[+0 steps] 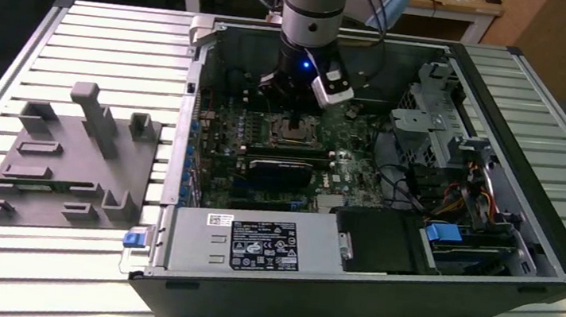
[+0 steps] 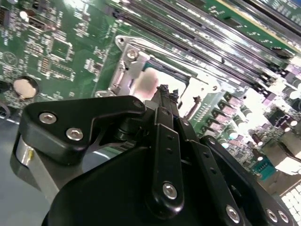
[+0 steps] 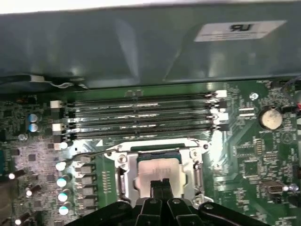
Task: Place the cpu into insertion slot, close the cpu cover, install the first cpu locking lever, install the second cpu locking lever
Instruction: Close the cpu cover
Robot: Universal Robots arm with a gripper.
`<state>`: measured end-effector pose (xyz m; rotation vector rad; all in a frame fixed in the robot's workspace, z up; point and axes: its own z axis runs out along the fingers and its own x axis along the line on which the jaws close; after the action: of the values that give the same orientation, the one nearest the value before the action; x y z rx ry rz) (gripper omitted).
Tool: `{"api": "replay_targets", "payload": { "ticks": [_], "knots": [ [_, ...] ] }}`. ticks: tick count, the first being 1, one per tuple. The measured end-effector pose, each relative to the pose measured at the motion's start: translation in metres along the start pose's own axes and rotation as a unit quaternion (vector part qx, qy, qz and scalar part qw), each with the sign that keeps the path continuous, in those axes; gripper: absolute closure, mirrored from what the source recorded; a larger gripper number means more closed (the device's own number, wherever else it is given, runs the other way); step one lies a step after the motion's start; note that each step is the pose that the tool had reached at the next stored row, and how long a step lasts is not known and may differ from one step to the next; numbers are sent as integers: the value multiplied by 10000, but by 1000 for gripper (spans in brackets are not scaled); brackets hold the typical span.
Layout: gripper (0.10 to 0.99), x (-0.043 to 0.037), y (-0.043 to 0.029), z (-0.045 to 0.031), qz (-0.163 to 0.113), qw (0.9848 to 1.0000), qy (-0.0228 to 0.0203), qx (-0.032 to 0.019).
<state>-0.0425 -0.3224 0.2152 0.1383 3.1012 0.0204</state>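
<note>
The cpu (image 3: 157, 168) lies flat in the insertion slot (image 1: 291, 132) on the green board, its dull silvery top facing up. The cpu cover (image 3: 195, 170), a silvery frame, lies down around it, and the chip shows through its window. In the second wrist view the cpu (image 2: 146, 83) and the cover (image 2: 126, 70) sit just past my fingertips. My gripper (image 3: 160, 185) is shut with nothing in it, its tips right over the chip's near edge. I cannot tell whether they touch it. A thin wire locking lever (image 3: 91, 154) juts out from one corner of the socket.
Long black memory slots (image 3: 141, 117) run beside the socket, and a coin battery (image 3: 270, 117) sits further off. The case wall (image 3: 141, 52) rises behind them. The power supply (image 1: 241, 243), the drive cage (image 1: 445, 137) and cables crowd the case. A grey fixture (image 1: 69, 158) lies at the exterior view's left.
</note>
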Motion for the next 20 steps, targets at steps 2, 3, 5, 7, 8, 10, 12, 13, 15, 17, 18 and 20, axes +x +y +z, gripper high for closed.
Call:
{"api": "replay_targets", "payload": {
  "ticks": [2, 3, 5, 7, 8, 10, 12, 13, 15, 17, 18, 20],
  "knots": [
    [984, 29, -7, 9, 1, 10000, -1, 0],
    [984, 41, -12, 13, 1, 10000, 0, -1],
    [984, 73, -19, 21, 1, 10000, 0, -12],
    [984, 109, -24, 25, 3, 10000, -1, -49],
    [984, 122, -27, 26, 4, 10000, -1, -73],
    [984, 147, -31, 31, 5, 9999, 0, -117],
    [984, 172, -34, 37, 7, 9999, 2, -159],
    [984, 184, -36, 42, 7, 9999, 3, -171],
    [984, 205, -39, 57, 8, 9998, 3, -183],
    [984, 217, -41, 74, 8, 9998, 3, -186],
    [984, 221, -41, 84, 8, 9998, 4, -186],
    [984, 224, -42, 103, 8, 9998, 4, -187]
  ]
}}
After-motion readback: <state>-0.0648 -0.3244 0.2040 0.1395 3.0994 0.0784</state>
